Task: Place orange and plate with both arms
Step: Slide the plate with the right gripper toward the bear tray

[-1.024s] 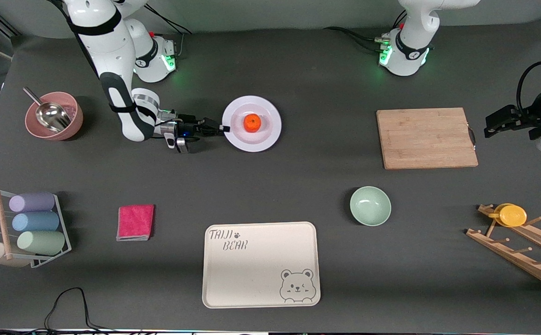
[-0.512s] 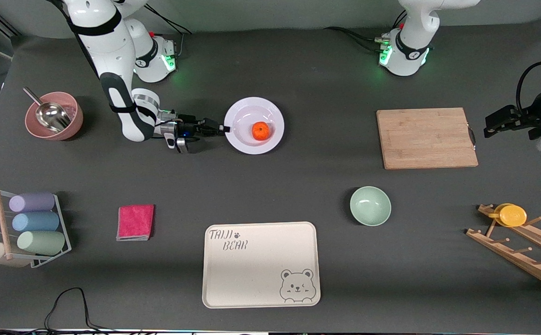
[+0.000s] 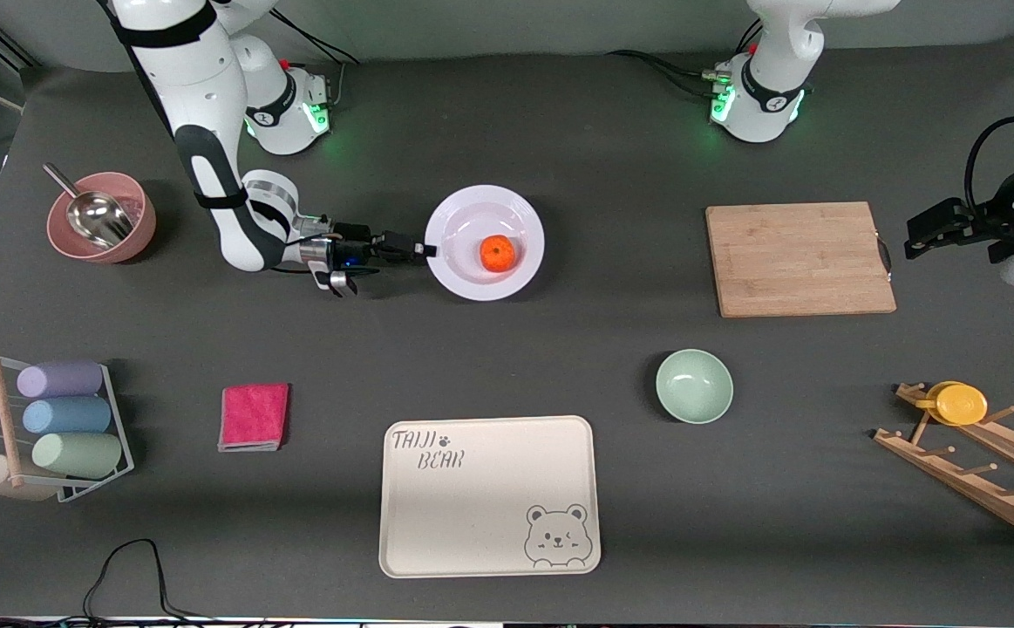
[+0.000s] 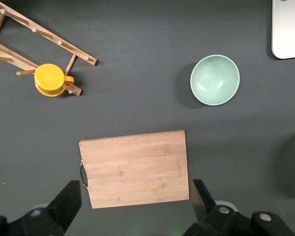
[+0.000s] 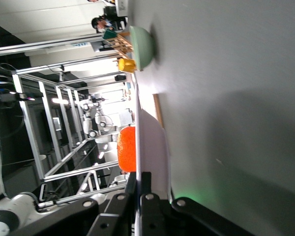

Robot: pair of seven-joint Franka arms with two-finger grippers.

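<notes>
**Plate carried by its rim**

Right gripper (image 3: 424, 249) was pinching the plate (image 3: 465, 272) at its edge, with the orange (image 3: 497, 253) sitting on it. It should go slow and flat so the orange cannot roll.

Left gripper (image 4: 137, 206) waited with wide jaws over the cutting board (image 4: 134, 167). The front and right wrist views showed the pinch on the rim.

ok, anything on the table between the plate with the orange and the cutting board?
Nothing visible. The right gripper is shut on the plate rim, with the orange on the plate. Only bare table lies between it and the cutting board. The green bowl sits nearer the front camera, off that line. The left gripper waits open over the board.
</notes>
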